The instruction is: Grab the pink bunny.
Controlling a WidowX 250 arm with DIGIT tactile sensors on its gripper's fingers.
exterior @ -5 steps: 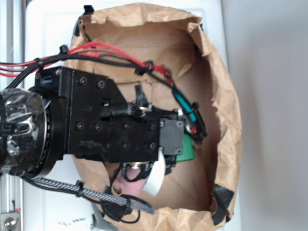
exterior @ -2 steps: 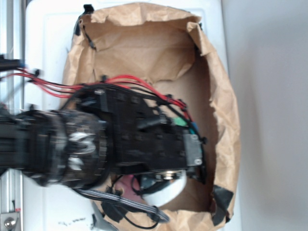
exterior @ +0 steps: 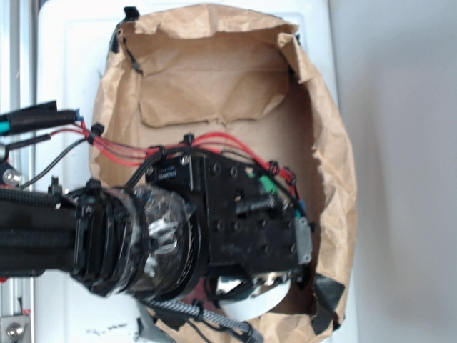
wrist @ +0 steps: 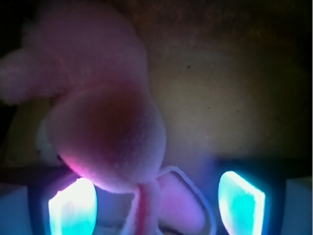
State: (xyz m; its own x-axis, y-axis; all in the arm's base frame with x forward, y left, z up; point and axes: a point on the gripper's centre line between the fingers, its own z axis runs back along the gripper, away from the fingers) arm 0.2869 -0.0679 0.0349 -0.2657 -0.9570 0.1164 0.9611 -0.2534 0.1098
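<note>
Since the earlier frames, arm has swung toward lower frame of exterior view. Gripper point(wrist: 156, 205) spread wide, grasping nothing; pink bunny point(wrist: 105, 132) fills left-centre wrist view, between the fingers point(wrist: 72, 208), positioned for closing.

No readable text, label, brand, number or sign is to be found in either view. Some small dark marks are seen on the white surface point(exterior: 100, 331) at the bottom edge of the exterior view, but they are too blurred to be made out. Nothing legible is carried by the arm housing point(exterior: 243, 214) or the brown paper bag point(exterior: 207, 78).
</note>
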